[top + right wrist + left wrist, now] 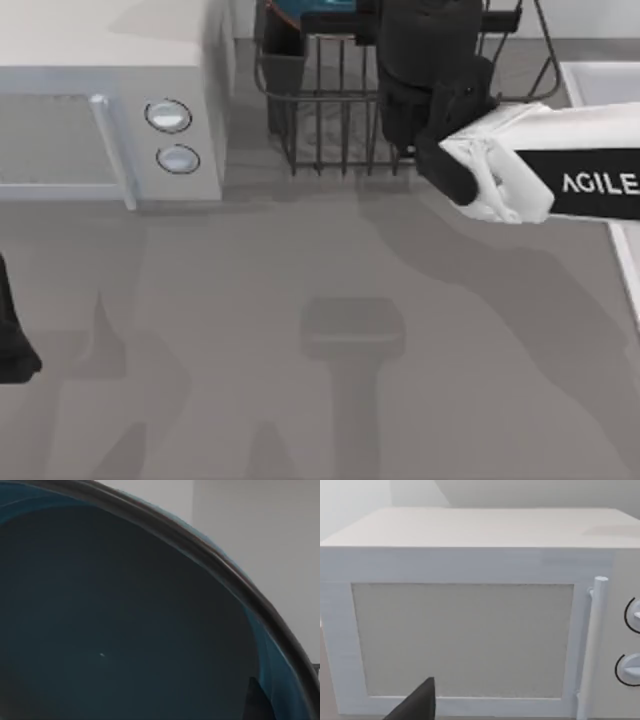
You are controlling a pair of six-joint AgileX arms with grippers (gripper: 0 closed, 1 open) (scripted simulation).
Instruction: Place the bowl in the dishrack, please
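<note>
- Left arm [12, 340] is just sitting parked at the desk's [300, 400] 9 o'clock edge; can't tell if its tool is open or closed.
- White microwave [110, 110] is taking up the 10 o'clock corner, two round knobs [168, 116] facing the middle.
- Dishrack [330, 110] is sitting at 12 o'clock, with the bowl [300, 12] peeking out at its back-left as a teal curve.
- Right arm [520, 170] is reaching in from 3 o'clock, its wrist hanging over the rack; the right tool itself is hidden, so can't tell its grip, though the wrist camera is staring straight into the bowl's dark inside.
</note>
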